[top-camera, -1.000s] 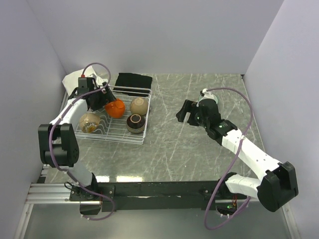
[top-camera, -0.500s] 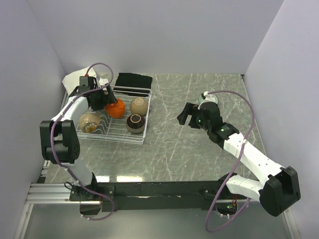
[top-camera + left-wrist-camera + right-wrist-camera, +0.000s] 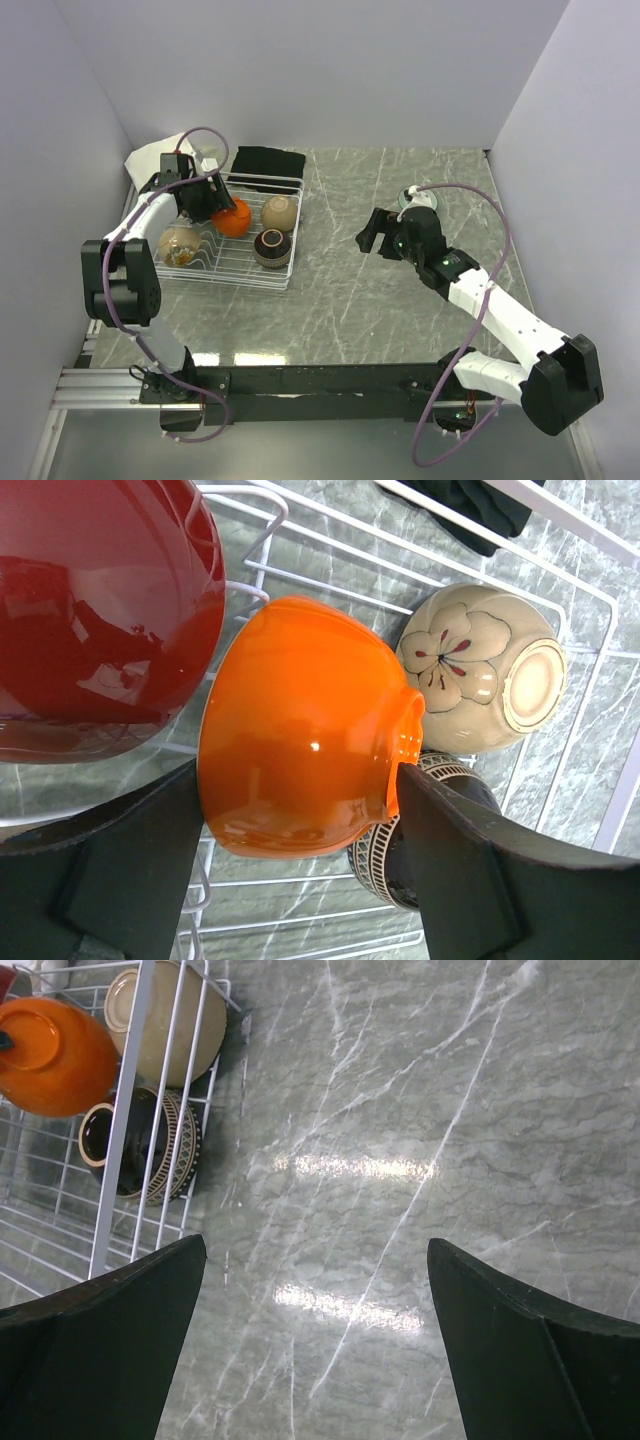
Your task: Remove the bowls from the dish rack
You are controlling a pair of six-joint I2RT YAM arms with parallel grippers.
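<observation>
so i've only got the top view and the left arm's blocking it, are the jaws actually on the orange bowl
observer: yes, the left wrist view shows the left jaws pressed on either side of the orange bowl, which lies on its side, one at its rim, one at its foot
operator: anything hidden under that arm
observer: a dark red bowl, right beside the orange one
operator: and the right jaws
observer: wide apart, only bare table between them

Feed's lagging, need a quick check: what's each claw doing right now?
Left claw: closed on the orange bowl.
Right claw: open, holding nothing.
</observation>
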